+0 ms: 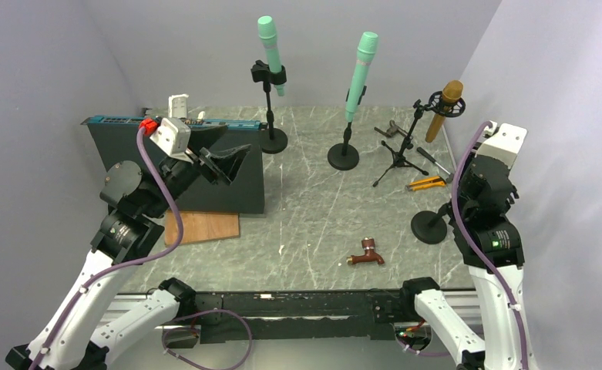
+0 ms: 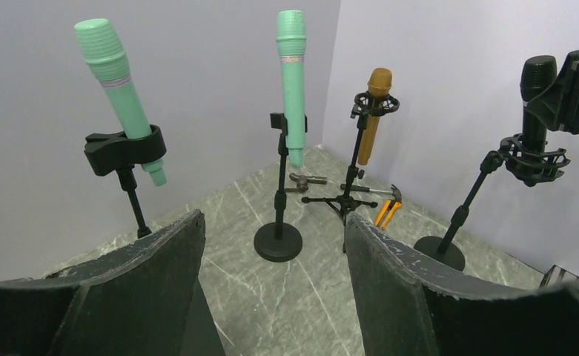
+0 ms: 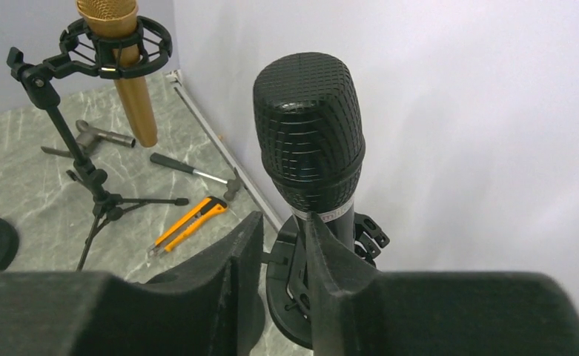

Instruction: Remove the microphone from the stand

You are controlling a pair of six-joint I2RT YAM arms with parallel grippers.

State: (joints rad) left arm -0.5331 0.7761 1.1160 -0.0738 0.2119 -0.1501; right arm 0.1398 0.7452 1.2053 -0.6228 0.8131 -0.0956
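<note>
A black microphone [image 3: 308, 133] stands upright in a shock mount [image 3: 365, 233] on a black stand with a round base [image 1: 428, 227] at the right side of the table. My right gripper [image 3: 282, 241] is at the microphone's neck, its jaws drawn close with a narrow gap. The microphone's body shows behind the right finger [image 3: 327, 267], not in the gap, so a grip cannot be made out. In the left wrist view the same microphone [image 2: 538, 78] rises beside my right gripper. My left gripper [image 2: 271, 289] hangs open and empty above the table at the left.
Two green microphones [image 1: 269, 54] [image 1: 361, 73] stand on round-base stands at the back. A gold microphone [image 1: 445, 108] sits on a tripod near the right wall. A utility knife [image 1: 425, 183], a hammer [image 1: 435, 160], a dark box [image 1: 128, 154], a wooden board [image 1: 201, 227] and a brown fitting [image 1: 367, 254] lie about.
</note>
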